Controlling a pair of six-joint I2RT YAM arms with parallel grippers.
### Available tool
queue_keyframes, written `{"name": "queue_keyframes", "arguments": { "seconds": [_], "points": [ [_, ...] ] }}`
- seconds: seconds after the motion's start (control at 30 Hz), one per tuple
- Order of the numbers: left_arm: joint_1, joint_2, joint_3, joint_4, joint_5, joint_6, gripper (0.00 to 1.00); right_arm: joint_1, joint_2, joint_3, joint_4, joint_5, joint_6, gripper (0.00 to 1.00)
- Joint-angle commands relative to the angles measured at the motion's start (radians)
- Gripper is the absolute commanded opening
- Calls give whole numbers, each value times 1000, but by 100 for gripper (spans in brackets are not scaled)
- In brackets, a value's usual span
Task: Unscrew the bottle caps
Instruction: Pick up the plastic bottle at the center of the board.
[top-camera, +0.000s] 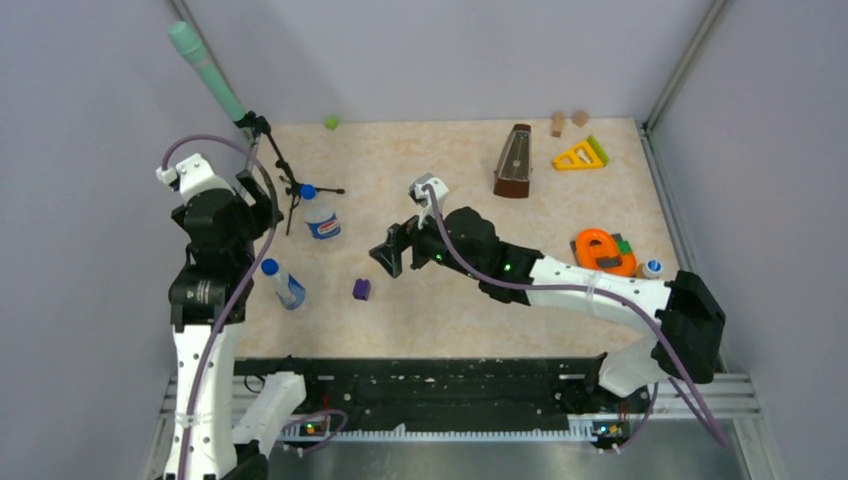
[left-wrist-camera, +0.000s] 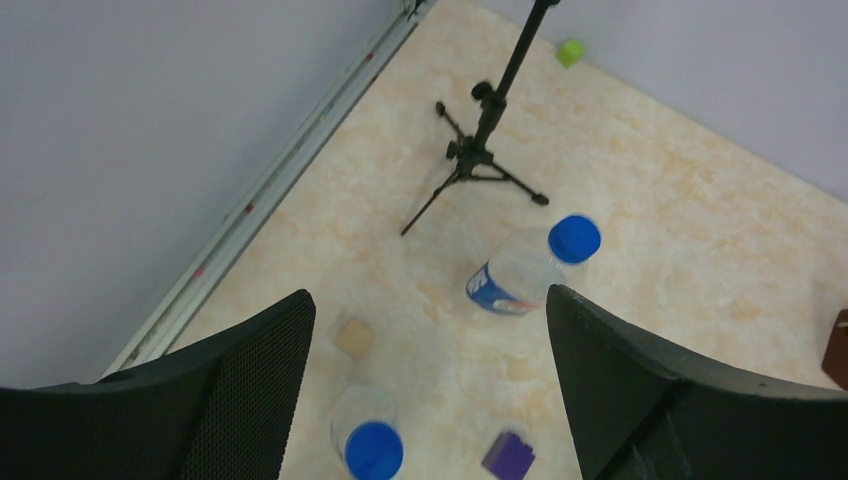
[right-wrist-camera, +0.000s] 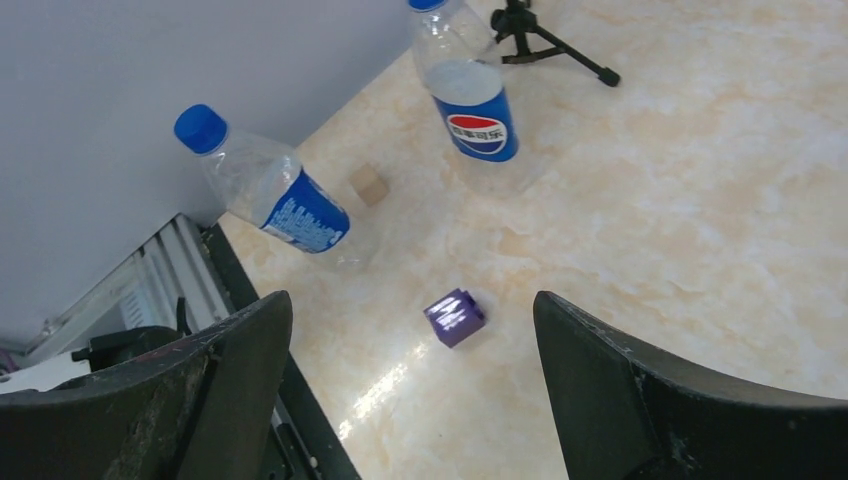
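Observation:
Two clear bottles stand at the table's left, each with a dark blue cap screwed on. The far one, with a Pepsi label (right-wrist-camera: 481, 133), has its cap (top-camera: 308, 190) (left-wrist-camera: 574, 238) on top. The near bottle (right-wrist-camera: 285, 200) carries its cap (top-camera: 269, 266) (left-wrist-camera: 373, 450) (right-wrist-camera: 200, 128). A paler cap (top-camera: 651, 268) sits at the right edge. My left gripper (top-camera: 258, 203) (left-wrist-camera: 428, 300) hangs open high above both bottles. My right gripper (top-camera: 388, 250) (right-wrist-camera: 412, 300) is open above the purple cube (right-wrist-camera: 455, 317), right of the bottles. Neither holds anything.
A small black tripod (top-camera: 290, 185) (left-wrist-camera: 485, 150) with a green handle stands behind the Pepsi bottle. A tan block (left-wrist-camera: 354, 338) lies near the left wall. A metronome (top-camera: 514, 162), a yellow triangle (top-camera: 580, 155) and an orange toy (top-camera: 603, 250) are at the right.

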Motion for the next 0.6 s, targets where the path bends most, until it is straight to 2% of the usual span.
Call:
{"name": "queue_keyframes", "arguments": {
  "seconds": [0.0, 0.1, 0.3, 0.57],
  "points": [
    [4, -65, 18, -225, 6, -141, 86, -46, -105, -28, 19, 53, 40, 88],
    [4, -91, -4, -305, 26, -174, 79, -75, -149, -53, 8, 29, 47, 87],
    [4, -70, -22, -424, 42, -205, 76, -102, -209, -77, 5, 24, 50, 88],
    [3, -20, -69, -395, 169, -155, 71, -116, -198, -81, 2, -10, 57, 88]
  ]
}}
